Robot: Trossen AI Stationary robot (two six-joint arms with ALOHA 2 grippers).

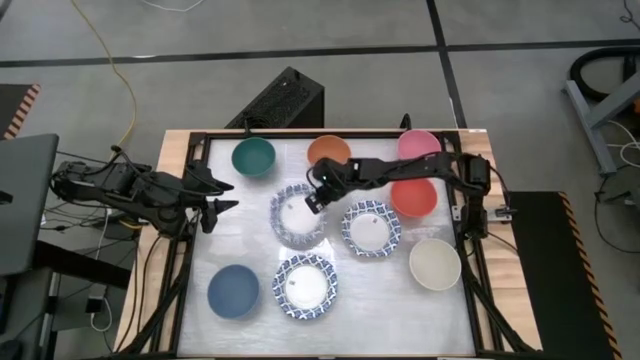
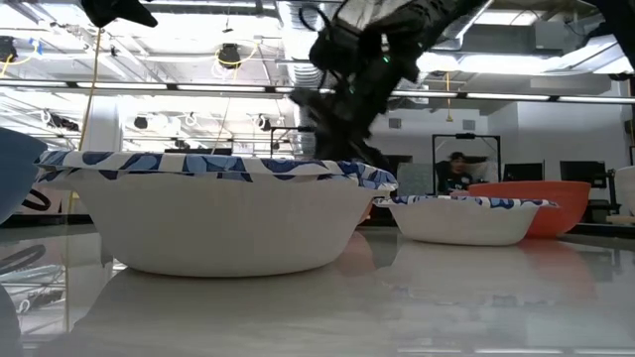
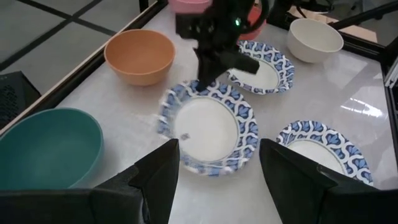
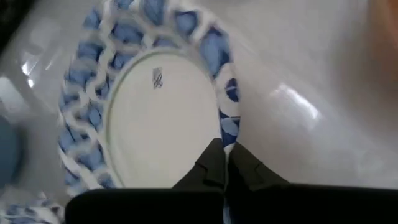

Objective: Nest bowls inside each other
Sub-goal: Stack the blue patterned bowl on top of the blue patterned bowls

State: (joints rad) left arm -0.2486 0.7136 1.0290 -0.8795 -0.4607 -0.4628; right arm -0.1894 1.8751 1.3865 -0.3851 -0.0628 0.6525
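A white bowl with a blue-patterned rim (image 1: 298, 216) sits near the middle of the table, and the right gripper (image 1: 316, 197) has its two fingers pinched shut on the bowl's rim at about one o'clock of the bowl, one finger inside the wall and one outside, a grip that suits lifting a thin-walled bowl by its edge. The bowl looks doubled or slightly blurred at its rim, so it may be just tipping off the table; I cannot tell for sure. A second patterned bowl (image 1: 371, 228) lies just beside it at three o'clock, and a third patterned bowl (image 1: 305, 288) at six o'clock, either a likely place to nest the held one. The plain bowls ring these: teal bowl (image 1: 253, 156) at eleven o'clock, orange bowl (image 1: 328, 152) at twelve, pink bowl (image 1: 419, 144) and red bowl (image 1: 414, 198) toward two and three, cream bowl (image 1: 435, 264) at four, dark blue bowl (image 1: 233, 290) at seven. The left gripper (image 1: 222, 195) waits at nine o'clock, fingers part open, holding nothing
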